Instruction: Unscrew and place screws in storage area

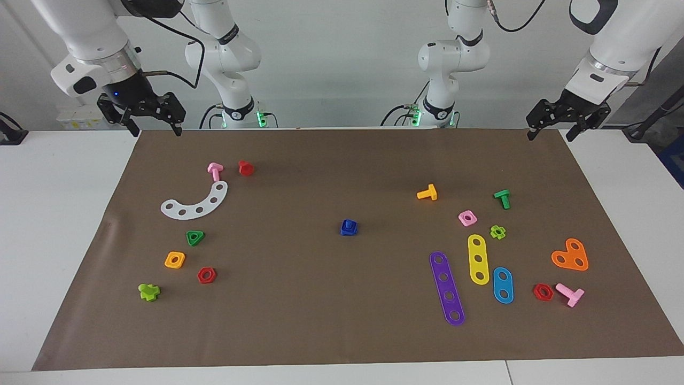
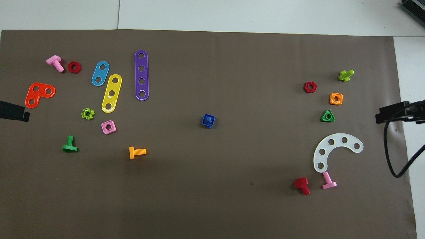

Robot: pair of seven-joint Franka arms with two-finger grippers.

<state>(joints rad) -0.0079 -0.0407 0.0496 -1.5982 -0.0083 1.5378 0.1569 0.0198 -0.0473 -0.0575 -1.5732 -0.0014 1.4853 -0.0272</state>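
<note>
A dark-blue bolt [image 1: 348, 224] stands in the middle of the brown mat, its stem [image 2: 208, 118] showing through a blue square nut [image 1: 349, 231] that sits around it. The storage area is the mat around the white curved strip [image 1: 195, 203], toward the right arm's end; the strip also shows in the overhead view [image 2: 334, 149]. My right gripper [image 1: 155, 130] hangs open and empty over the middle of the mat's short edge at that end. My left gripper [image 1: 550, 135] hangs open and empty over the middle of the mat's short edge at the left arm's end. Both wait, apart from the bolt.
By the white strip lie a pink bolt [image 1: 215, 170], red bolt [image 1: 246, 168], green triangular nut [image 1: 195, 237], orange nut [image 1: 175, 260], red nut [image 1: 207, 275] and lime piece [image 1: 149, 291]. At the left arm's end lie purple [image 1: 447, 288], yellow and blue strips, an orange plate, nuts and bolts.
</note>
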